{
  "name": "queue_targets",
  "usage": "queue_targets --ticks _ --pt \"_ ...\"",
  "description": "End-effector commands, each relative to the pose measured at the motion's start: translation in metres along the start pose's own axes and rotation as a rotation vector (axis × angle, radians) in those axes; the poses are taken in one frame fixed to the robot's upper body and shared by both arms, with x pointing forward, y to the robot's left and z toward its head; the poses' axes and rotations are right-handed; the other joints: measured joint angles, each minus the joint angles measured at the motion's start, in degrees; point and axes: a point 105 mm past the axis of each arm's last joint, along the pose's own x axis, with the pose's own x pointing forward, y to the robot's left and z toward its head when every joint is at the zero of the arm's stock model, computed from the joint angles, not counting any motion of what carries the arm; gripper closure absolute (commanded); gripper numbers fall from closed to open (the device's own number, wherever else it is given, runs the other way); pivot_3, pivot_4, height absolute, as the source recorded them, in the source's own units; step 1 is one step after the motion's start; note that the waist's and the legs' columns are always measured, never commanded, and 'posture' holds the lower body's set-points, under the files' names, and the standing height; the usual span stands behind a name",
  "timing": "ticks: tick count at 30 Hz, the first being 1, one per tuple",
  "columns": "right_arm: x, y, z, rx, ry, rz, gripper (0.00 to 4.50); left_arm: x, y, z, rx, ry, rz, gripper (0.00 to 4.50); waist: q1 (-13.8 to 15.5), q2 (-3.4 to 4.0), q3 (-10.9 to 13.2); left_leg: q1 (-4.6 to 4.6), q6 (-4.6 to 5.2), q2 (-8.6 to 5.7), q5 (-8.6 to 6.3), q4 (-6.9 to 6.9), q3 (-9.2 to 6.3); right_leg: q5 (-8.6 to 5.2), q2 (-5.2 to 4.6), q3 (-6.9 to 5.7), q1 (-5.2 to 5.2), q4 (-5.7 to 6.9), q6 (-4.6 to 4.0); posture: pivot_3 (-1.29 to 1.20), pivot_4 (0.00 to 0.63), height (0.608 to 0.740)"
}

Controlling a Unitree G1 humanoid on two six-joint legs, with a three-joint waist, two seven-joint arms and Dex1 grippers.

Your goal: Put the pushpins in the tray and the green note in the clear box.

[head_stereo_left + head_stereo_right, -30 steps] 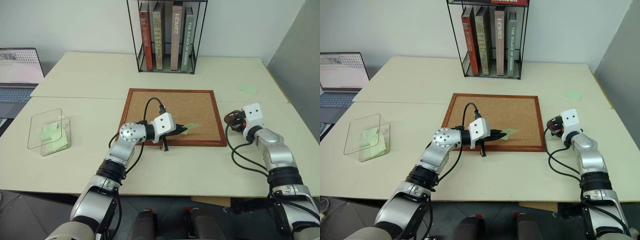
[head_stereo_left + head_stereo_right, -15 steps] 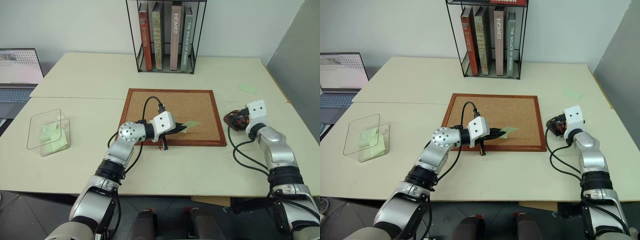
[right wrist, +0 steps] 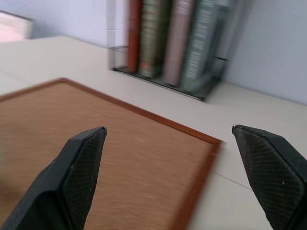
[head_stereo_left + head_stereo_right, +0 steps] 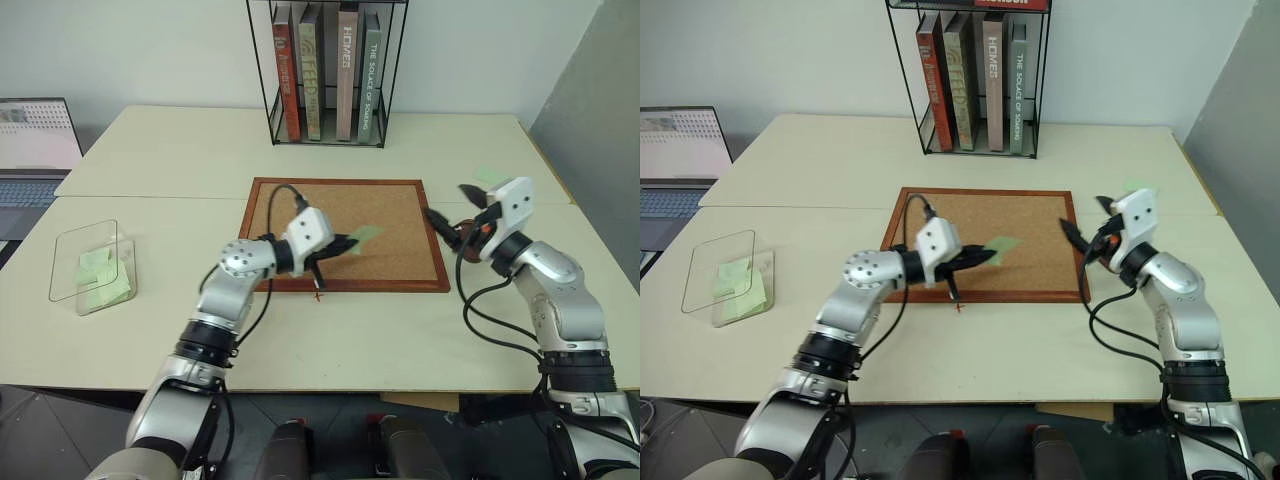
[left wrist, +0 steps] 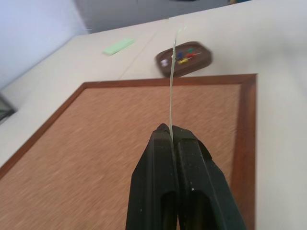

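Note:
My left gripper (image 4: 343, 244) is shut on the corner of the green note (image 4: 366, 233), holding it in the air above the corkboard (image 4: 390, 215). In the left wrist view the note (image 5: 171, 72) shows edge-on, rising from the closed fingertips. Beyond the board's right frame sits the reddish-brown tray (image 5: 206, 56) with several coloured pushpins (image 5: 184, 55) in it. My right gripper (image 4: 453, 207) is open and empty, raised over the board's right edge and partly hiding the tray. The clear box (image 4: 62, 262) stands at the far left of the table.
Pale green notes (image 4: 100, 275) lie inside the clear box. Another green note (image 5: 118, 46) lies on the table behind the tray. A wire rack of books (image 4: 325, 70) stands behind the corkboard, and a laptop (image 4: 35, 150) is at the far left. A small red cross (image 4: 318, 296) marks the table.
The right gripper opened, rose off the tray and swung left over the board's edge. The left gripper lifted the note up and to the left.

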Motion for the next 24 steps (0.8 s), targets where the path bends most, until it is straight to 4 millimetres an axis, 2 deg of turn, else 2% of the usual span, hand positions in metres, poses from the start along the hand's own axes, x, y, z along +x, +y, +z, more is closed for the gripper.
queue_targets --ticks 1,7,8,12,15,17,21,24 --pt "0.004 0.031 0.027 0.009 -0.063 0.173 0.05 -0.037 0.026 0.014 0.001 0.023 0.139 4.5 -0.07 0.01 0.0 0.0 0.0 -0.01 0.0 0.01 -0.02 0.0 -0.02 -0.03 0.0 0.01 0.0 0.0 0.15 0.74" --pt "0.018 0.087 0.035 0.045 -0.049 0.454 0.05 -0.131 0.078 0.007 -0.01 0.254 0.438 4.5 -0.52 -0.07 0.06 0.03 -0.01 -0.03 0.0 0.03 -0.07 -0.01 -0.32 -0.1 0.03 0.01 -0.01 0.0 0.15 0.74" --pt "0.02 0.093 0.035 0.043 -0.044 0.483 0.05 -0.143 0.082 0.006 -0.015 0.282 0.47 4.5 -0.64 -0.07 0.08 0.03 -0.01 -0.02 0.0 0.02 -0.07 -0.02 -0.32 -0.1 0.02 0.01 -0.03 0.0 0.15 0.74" --pt "0.045 0.11 0.027 -0.006 -0.009 0.523 0.05 -0.213 0.107 -0.011 -0.034 0.492 0.678 4.5 -0.6 -0.07 0.11 0.03 -0.01 -0.03 0.0 -0.02 -0.06 -0.06 -0.35 -0.13 -0.03 0.01 -0.09 0.0 0.15 0.74" --pt "0.051 0.118 0.026 -0.014 -0.005 0.549 0.05 -0.237 0.112 -0.017 -0.011 0.571 0.745 4.5 -0.46 -0.08 0.12 0.03 -0.01 -0.05 0.0 -0.03 -0.06 -0.07 -0.4 -0.15 -0.06 0.02 -0.1 0.0 0.15 0.74" --pt "0.052 0.129 0.028 -0.011 -0.01 0.598 0.05 -0.259 0.112 -0.027 -0.032 0.638 0.792 4.5 -0.03 -0.1 0.14 0.0 -0.02 -0.11 0.0 -0.03 -0.09 -0.07 -0.5 -0.2 -0.08 0.0 -0.11 0.0 0.15 0.74" --pt "0.055 0.137 0.03 -0.023 -0.013 0.64 0.05 -0.293 0.113 -0.041 -0.092 0.714 0.877 4.5 0.14 -0.22 0.16 -0.07 -0.03 -0.15 -0.01 -0.04 -0.02 -0.07 -0.62 -0.18 -0.13 -0.05 -0.11 0.0 0.15 0.74" --pt "0.057 0.139 0.032 -0.029 -0.021 0.642 0.05 -0.306 0.113 -0.051 -0.161 0.725 0.92 4.5 0.2 -0.24 0.15 -0.08 -0.03 -0.14 -0.01 -0.03 -0.03 -0.07 -0.64 -0.21 -0.19 -0.02 -0.12 0.0 0.15 0.74"
